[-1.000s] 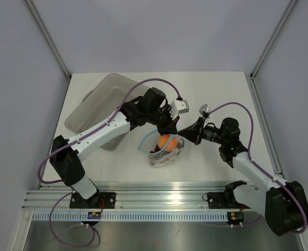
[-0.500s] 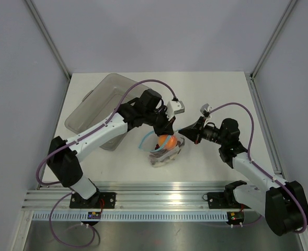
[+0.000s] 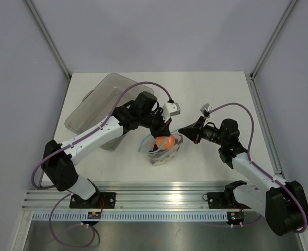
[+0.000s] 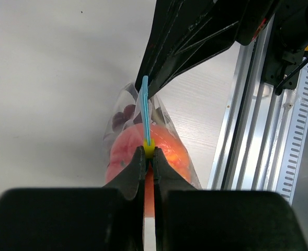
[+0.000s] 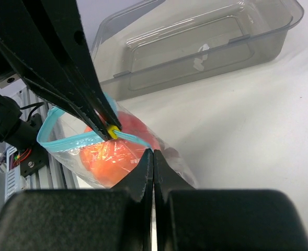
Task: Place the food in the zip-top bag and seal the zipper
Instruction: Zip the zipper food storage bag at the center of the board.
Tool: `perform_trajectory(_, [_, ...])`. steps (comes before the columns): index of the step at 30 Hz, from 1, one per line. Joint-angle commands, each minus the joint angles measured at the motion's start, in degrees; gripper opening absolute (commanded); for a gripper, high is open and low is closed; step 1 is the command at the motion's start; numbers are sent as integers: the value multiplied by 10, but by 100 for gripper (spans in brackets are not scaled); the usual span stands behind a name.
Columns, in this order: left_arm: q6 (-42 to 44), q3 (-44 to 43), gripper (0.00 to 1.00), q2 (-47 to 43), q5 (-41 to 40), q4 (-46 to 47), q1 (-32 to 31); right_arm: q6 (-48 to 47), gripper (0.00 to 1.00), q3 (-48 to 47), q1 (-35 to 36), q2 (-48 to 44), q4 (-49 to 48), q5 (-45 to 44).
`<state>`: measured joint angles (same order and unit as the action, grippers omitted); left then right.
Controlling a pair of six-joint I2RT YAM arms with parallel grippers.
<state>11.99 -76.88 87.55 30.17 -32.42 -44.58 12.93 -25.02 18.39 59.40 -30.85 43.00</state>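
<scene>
Peach (image 3: 164, 141), grapes (image 4: 123, 115) inside zip-top bag (image 3: 159, 159); left end effector (image 4: 148, 152) pinches zipper (image 4: 145, 112), right end effector (image 5: 153, 152) pinches bag's mouth corner.

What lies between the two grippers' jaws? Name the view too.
A stretch of the zipper, held by the left gripper at one end and the right gripper at the other. The left wrist view shows it.

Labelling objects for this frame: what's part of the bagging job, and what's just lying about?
Job: bag, zipper, peach, grapes, left gripper shut on the zipper, right gripper pinching the bag.
Lying about: grey tray.
</scene>
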Motion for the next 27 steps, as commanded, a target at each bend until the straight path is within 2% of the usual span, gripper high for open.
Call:
perform_trajectory(1, [-7,17,0,-47,2,-55,9,-12,0,3,-12,-13,-35,-88])
perform_trajectory(10, [-15,43,0,-70,-5,-57,10,-7,0,1,-13,-10,-42,-94])
perform_trajectory(15, [-19,40,0,-68,-4,-50,10,0,0,-10,-13,0,-40,-42])
perform_trajectory(20, [-50,19,0,-56,-33,-30,10,-25,2,-47,-12,9,66,5])
perform_trajectory(22, [-83,-7,0,-36,-65,-32,10,-24,9,-50,-7,-12,90,-10])
perform_trajectory(24, [-110,-23,0,-20,-75,-43,10,-25,26,-49,4,-35,108,-44])
perform_trajectory(27, [-170,-29,0,-12,-60,-29,9,-20,43,-55,35,-74,154,-99])
